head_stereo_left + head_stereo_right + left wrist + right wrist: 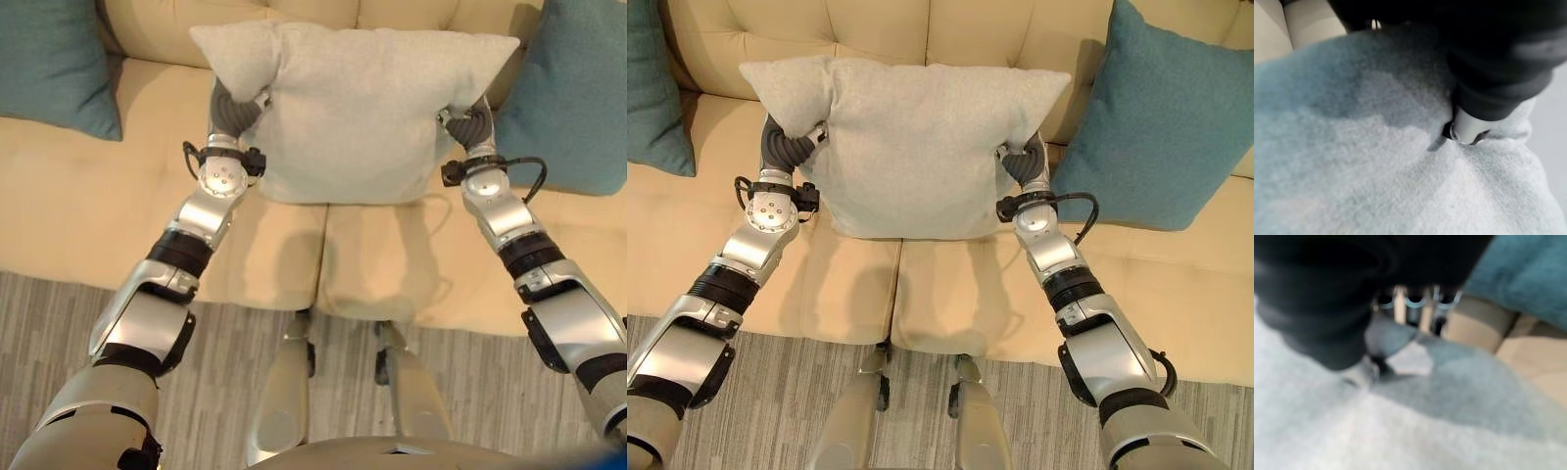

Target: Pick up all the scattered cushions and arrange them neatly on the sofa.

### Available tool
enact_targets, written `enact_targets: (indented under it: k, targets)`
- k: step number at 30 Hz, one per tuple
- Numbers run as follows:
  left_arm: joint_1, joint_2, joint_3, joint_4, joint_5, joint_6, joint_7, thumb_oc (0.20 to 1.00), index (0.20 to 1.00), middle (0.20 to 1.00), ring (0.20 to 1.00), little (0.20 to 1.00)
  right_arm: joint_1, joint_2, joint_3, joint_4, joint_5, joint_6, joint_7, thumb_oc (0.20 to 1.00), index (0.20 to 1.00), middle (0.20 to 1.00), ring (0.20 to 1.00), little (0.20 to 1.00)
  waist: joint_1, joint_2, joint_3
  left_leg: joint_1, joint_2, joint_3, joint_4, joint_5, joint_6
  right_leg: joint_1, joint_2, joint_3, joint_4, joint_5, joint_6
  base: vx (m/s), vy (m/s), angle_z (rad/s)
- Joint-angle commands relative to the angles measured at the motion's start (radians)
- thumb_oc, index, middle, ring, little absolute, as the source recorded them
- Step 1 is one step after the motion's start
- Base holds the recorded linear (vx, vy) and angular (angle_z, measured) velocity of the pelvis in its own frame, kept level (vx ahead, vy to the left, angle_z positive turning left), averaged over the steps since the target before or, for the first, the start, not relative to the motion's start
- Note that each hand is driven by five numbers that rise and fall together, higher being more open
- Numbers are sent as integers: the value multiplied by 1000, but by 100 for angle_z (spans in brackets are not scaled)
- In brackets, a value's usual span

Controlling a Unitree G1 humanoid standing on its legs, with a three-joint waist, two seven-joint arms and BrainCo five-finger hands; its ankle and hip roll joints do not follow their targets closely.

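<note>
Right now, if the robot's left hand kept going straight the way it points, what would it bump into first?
Probably the sofa's cream backrest. The left hand already grips the grey cushion, pointing towards the sofa's back; how far that is, I can't judge.

A cushion [911,147] stands upright in the middle of the sofa [950,294], leaning toward the backrest, its lower edge over the seam between two seat pads. The left hand [789,145] grips its left side and the right hand [1024,162] its right side, fingers pressed into the fabric. A second cushion [1151,127] leans against the backrest just right of it. A third cushion [54,64] sits at the sofa's left end. The floor [774,372] lies in front of the sofa.
</note>
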Motion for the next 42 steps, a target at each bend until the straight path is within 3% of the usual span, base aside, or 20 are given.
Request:
enact_targets:
  k: [1, 17, 32, 33, 34, 35, 42]
  targets:
    - [-110, 22, -1, -7, 4, -87, 11, 200, 200, 200, 200, 200, -87, -5, 16, -27, 24, -70, -11, 200, 200, 200, 200, 200, 22, -32, -41, -19, -22, 38, 142, -159, -17, -22, -50, 3, 77, -11, 61, 19, -10, 6]
    - [-323, 91, -95, 57, -2, -97, 26, 200, 200, 200, 200, 200, -259, -32, 82, 37, 85, -85, -19, 200, 200, 200, 200, 200, 39, -37, -23, -33, -26, 25, 138, -154, -19, -26, -55, -17, 72, -4, 68, -3, 0, 4]
    - [-405, 94, -138, 253, -16, -79, 8, 200, 200, 200, 200, 200, -356, -74, 129, 177, 13, -44, -60, 200, 200, 200, 200, 200, 29, -32, 13, -256, -29, 0, 198, -130, -20, -246, -60, -17, 135, 1, 65, -39, -1, 2]
    - [-417, 91, -145, 269, -16, -76, 7, 338, 338, 338, 338, 338, -370, -78, 143, 198, 0, -36, -67, 476, 476, 476, 476, 476, 27, -32, 13, -261, -31, 1, 198, -128, -19, -252, -58, -16, 136, 2, 65, -20, 10, 8]
    - [-418, 91, -145, 270, -16, -76, 7, 504, 504, 504, 504, 504, -372, -78, 144, 199, 0, -37, -67, 595, 595, 595, 595, 595, 27, -32, 13, -261, -31, 1, 198, -128, -19, -252, -58, -16, 137, 2, 65, -23, 3, 9]
    - [-453, 90, -169, 317, -12, -66, 1, 1000, 1000, 1000, 1000, 1000, -406, -79, 173, 252, -9, -21, -68, 1000, 1000, 1000, 1000, 1000, 23, -33, 13, -265, -30, -1, 194, -125, -17, -261, -57, -15, 136, 4, 65, -30, -6, 7]
    - [-585, 96, -244, 452, 45, -14, 15, 1000, 1000, 1000, 1000, 1000, -477, -100, 205, 395, -23, 31, -102, 1000, 1000, 1000, 1000, 1000, 11, -27, 10, -248, -35, -3, 166, -110, -19, -252, -57, -15, 126, 15, 68, -17, -3, 2]
